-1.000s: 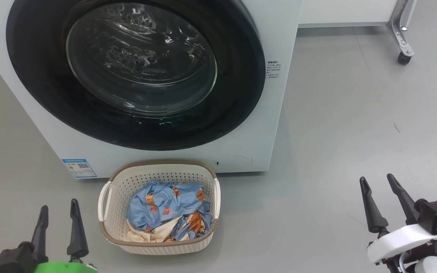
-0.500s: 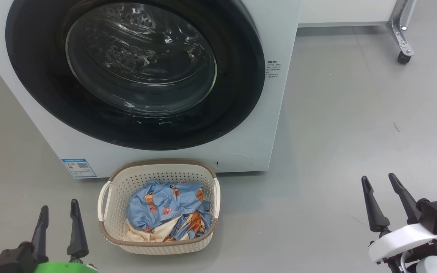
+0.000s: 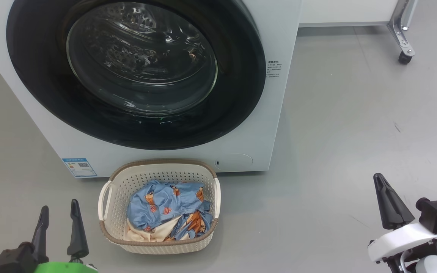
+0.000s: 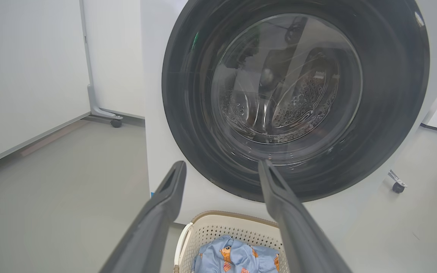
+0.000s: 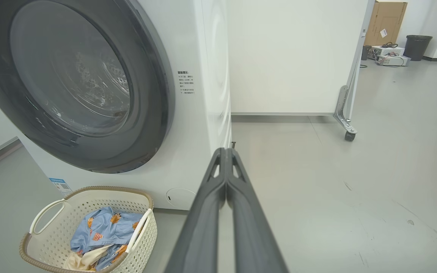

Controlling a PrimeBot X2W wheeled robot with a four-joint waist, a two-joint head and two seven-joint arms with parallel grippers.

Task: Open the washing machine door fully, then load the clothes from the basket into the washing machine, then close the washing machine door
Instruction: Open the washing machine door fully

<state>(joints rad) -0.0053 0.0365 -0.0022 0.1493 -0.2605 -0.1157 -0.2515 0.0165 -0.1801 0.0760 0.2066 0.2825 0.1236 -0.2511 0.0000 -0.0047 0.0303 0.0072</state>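
The white washing machine stands ahead with its round black glass-centred door flat against its front. On the floor before it sits the cream basket, holding the light-blue printed clothes and a cream piece. My left gripper hovers open at the lower left, beside the basket's left handle, nothing between its fingers. At the lower right, well clear of the basket, my right gripper is shut, fingers pressed together in the right wrist view. The left wrist view looks over the door and the basket.
Grey floor spreads out to the machine's right. A white panel on a metal caster leg stands at the back right. A blue sticker marks the machine's lower left corner. A cardboard box and a black bin are far off.
My right gripper's two fingers have come together from open to shut. The left gripper, basket and door have stayed put.
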